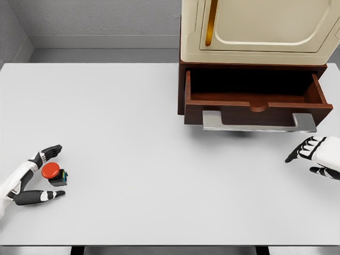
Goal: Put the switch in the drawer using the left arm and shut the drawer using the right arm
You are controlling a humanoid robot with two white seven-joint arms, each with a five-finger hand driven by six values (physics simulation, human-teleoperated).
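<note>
Left hand (32, 178): white shell, black-jointed fingers (49, 152) spread wide, bracketing but not gripping the switch (54, 173). Switch: round red button on a small dark cube body, resting on the table (133, 159), well apart from the drawer (255, 101) toward the near left. Right hand (319, 156): fingers loosely extended, empty, just below the drawer's right end. Drawer: dark red-brown wood, pulled open, flat grey metal handle (259, 122). Above it, cream glossy appliance (260, 29). Table: smooth, pale grey. Grey walls behind.
</note>
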